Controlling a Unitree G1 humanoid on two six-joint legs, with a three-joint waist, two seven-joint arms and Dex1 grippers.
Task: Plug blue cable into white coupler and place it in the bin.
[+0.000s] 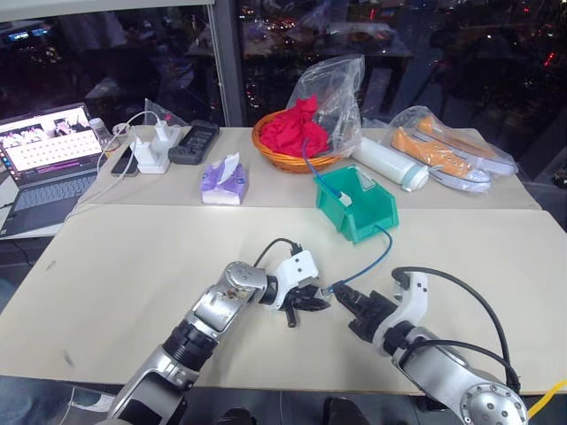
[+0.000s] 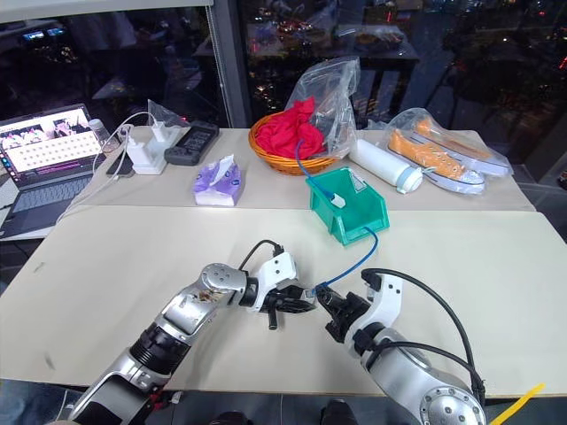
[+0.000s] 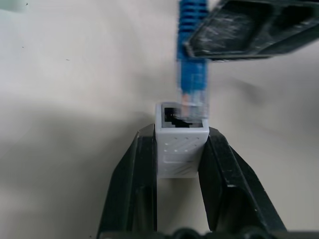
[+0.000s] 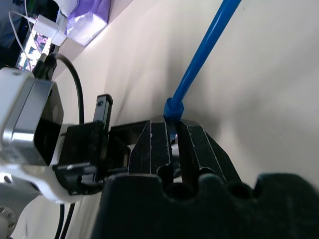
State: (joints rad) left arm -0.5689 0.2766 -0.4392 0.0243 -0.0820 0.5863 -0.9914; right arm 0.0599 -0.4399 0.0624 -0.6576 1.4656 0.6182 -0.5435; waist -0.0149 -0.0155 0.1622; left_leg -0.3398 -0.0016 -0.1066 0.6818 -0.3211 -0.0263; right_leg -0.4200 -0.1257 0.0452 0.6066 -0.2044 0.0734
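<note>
Two arms meet low over the beige table [image 1: 133,257], on the near side of the bin [image 1: 359,208]. The bin, teal with its cut-away front, stands just in front of the orange wicker basket [image 1: 283,159], which holds red cloth. From the bin the blue cable [image 1: 376,257] trails over its front edge and curves down across the table toward the grippers. The right gripper [image 1: 347,299], nearer than the bin and roughly in line with it, has its black fingers [image 4: 159,144] pinched tight on the cable just behind the plug. Facing it, to the bin's left, the left gripper [image 1: 310,301] is clamped on the white coupler [image 3: 180,147], one finger on each side, socket turned toward the other gripper. The cable's clear plug [image 3: 193,102] sits at the socket's mouth, its tip still just outside the dark opening.
</note>
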